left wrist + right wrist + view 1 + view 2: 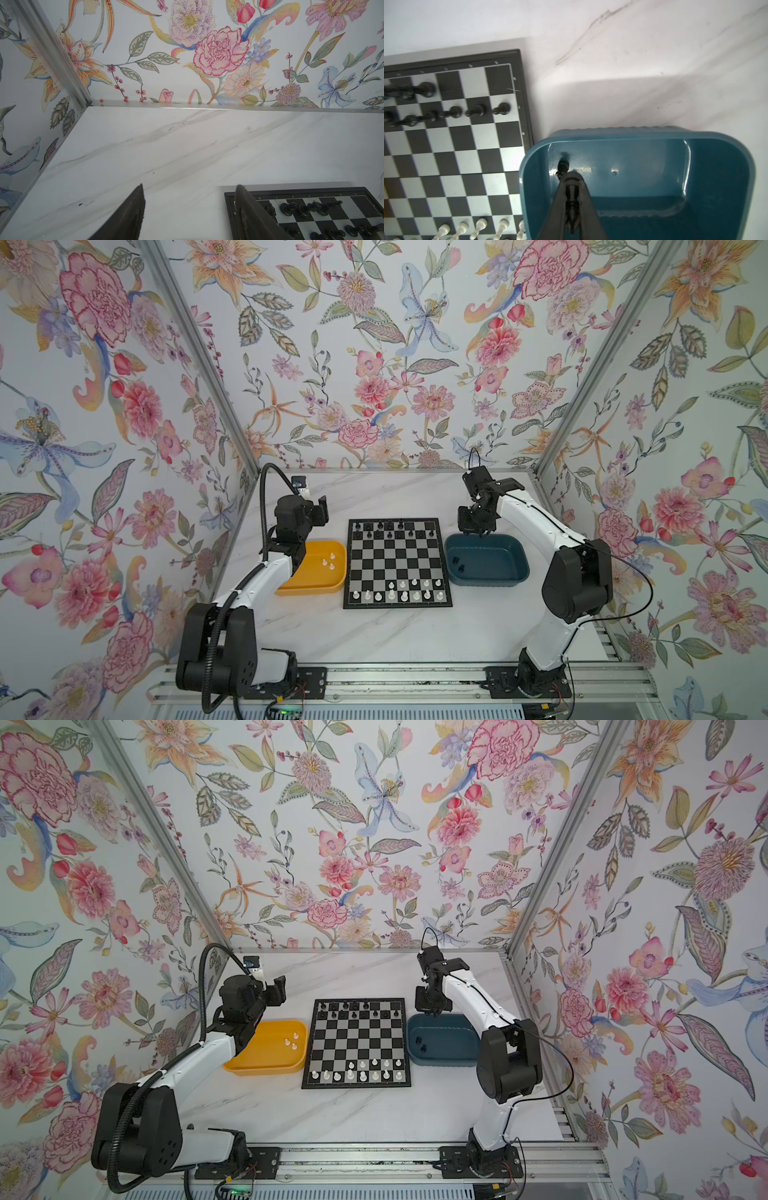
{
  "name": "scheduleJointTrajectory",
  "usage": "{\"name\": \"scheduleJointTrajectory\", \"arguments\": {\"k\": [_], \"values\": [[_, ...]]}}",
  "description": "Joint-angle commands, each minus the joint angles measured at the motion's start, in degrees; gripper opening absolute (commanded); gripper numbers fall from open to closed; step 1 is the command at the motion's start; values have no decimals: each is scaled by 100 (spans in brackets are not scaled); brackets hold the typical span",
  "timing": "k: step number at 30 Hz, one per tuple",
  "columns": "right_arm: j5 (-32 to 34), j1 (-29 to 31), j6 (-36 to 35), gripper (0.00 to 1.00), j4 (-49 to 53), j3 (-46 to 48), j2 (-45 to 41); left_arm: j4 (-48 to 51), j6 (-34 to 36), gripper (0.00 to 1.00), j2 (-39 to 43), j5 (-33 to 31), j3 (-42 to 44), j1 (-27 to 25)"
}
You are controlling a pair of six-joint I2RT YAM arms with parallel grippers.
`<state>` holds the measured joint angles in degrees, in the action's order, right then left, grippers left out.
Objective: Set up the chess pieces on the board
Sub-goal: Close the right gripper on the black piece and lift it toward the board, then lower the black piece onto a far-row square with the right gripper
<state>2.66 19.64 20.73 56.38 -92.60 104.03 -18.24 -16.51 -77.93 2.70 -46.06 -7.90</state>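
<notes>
Closest to the lens in the right wrist view, the right tool [572, 176] is pinched shut on what looks like a black chess piece [572, 197]. It hangs above a blue tray [716, 143] with a loose black piece [563, 166] lying inside.

In both top views the board [397, 564] sits mid-frame on the desk [374, 635]. Black pieces [388, 531] fill part of its upper rows and white pieces [403, 591] part of its lower rows. A yellow tray [311, 590] to the left holds three spare white pieces [328, 562].

The left tool [190, 186] gapes empty over bare desk beside the board's corner.

The step in hand looks like carrying a black piece to the board. The next move calls for an empty back-row square near the board's upper right corner, with the piece set down upright clear of its neighbours.
</notes>
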Motion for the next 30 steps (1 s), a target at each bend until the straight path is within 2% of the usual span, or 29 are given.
{"name": "scheduleJointTrajectory", "arguments": {"k": [1, 8, 17, 30], "values": [[-7, 173, -163, 5, 650, -684, 206, -162, 12, 70, 43, 42, 49, -54], [-306, 638, -380, 6, 1067, -2269, 1336, -189, 43, 70, 125, 7, 165, -54], [-878, 888, -464, 5, 1212, -3922, 2797, -219, 82, 70, 156, -40, 253, -55], [-1309, 933, -437, 8, 1209, -4735, 3841, -152, 157, 71, 61, -120, 229, -55]]}}
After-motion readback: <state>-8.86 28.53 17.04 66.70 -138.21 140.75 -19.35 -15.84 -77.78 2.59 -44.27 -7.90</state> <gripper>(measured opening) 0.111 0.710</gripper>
